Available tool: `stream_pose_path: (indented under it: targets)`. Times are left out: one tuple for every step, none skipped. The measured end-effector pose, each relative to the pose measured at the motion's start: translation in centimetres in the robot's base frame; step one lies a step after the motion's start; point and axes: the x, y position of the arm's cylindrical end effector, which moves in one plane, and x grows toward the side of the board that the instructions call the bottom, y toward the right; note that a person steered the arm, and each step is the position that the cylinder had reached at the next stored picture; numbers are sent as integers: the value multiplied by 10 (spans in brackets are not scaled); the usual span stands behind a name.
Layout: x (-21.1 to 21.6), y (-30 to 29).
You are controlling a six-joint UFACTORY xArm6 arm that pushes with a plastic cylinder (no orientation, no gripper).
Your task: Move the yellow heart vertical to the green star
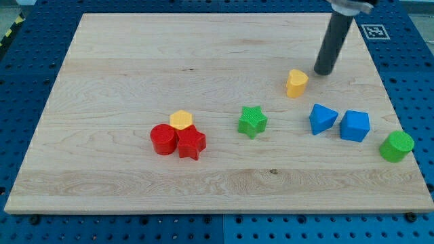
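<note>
My tip [324, 72] stands just beside the yellow heart [296, 83], on its upper right, seemingly not yet touching. The arm carries no gripper, so no open or closed state exists. The yellow heart lies up and to the right of the green star [252, 121]. To do this step well, I would push leftward slowly through the heart's middle and stop directly above the star.

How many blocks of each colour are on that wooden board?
Yellow: 2, the yellow heart and yellow hexagon
Red: 2, the red cylinder and red star
Green: 2, the green star and green cylinder
Blue: 2, the blue triangle and blue cube
Total: 8
</note>
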Motion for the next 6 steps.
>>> stream_pose_path:
  targets:
    - [29, -22]
    - [40, -55]
    - [31, -95]
    - [-2, -115]
    - [-38, -119]
    - [-63, -118]
